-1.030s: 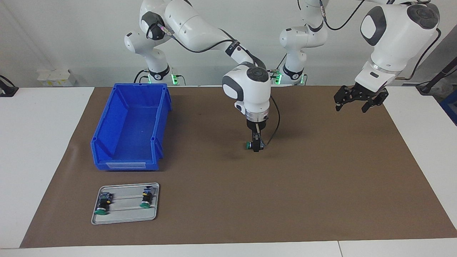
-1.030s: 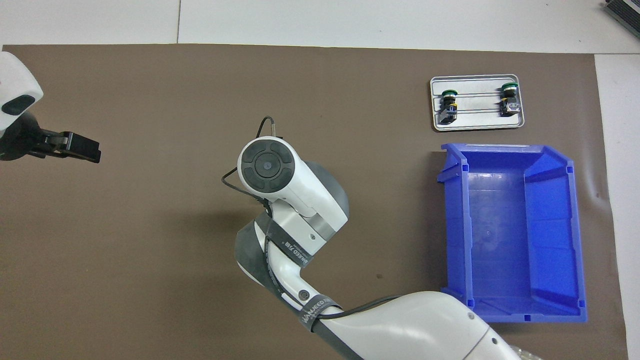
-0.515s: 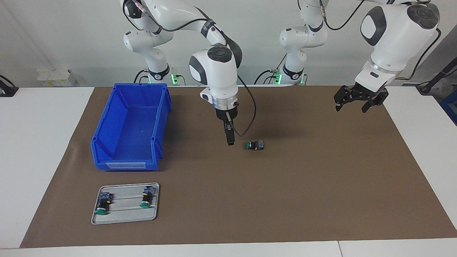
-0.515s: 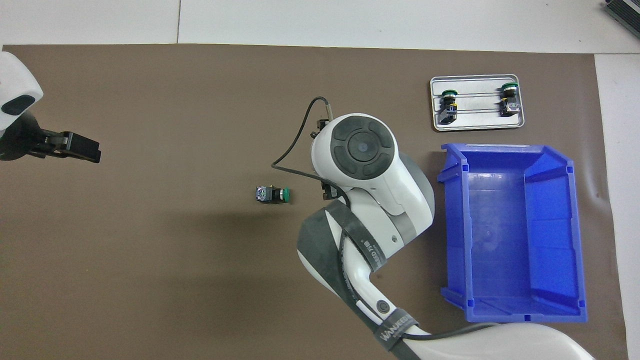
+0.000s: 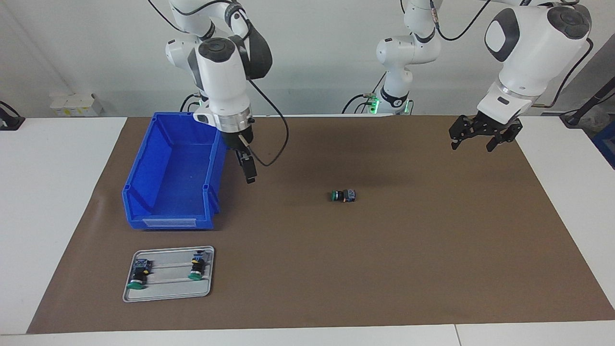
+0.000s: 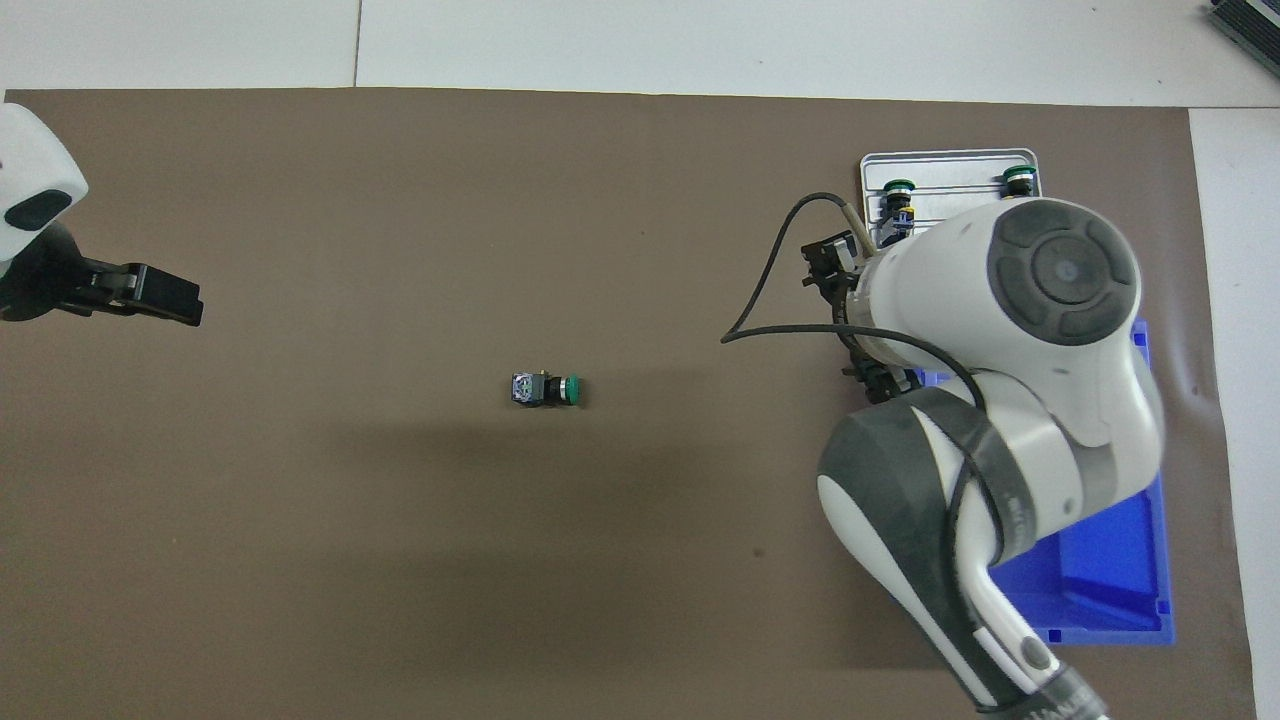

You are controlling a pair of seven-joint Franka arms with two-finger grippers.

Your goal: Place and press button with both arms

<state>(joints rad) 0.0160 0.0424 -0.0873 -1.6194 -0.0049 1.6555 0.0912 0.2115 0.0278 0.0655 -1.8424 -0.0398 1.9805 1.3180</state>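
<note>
The button [image 5: 343, 195] lies on its side mid-table, apart from both released, empty hands, the right hand [image 5: 249, 174] hanging beside the blue bin [image 5: 144, 192] and the left hand [image 5: 483, 134] waiting, so a press could roll it.

Button [image 5: 343, 195] lay on its side mid-frame on mat [image 5: 432, 269] in facing view, alone. Bin [image 5: 175, 170] sat at frame left, tray [image 5: 168, 291] below it at lower left, two buttons on tray. Right gripper [image 5: 250, 174] hung beside bin's edge; left gripper [image 5: 483, 134] hung upper right over mat.
</note>
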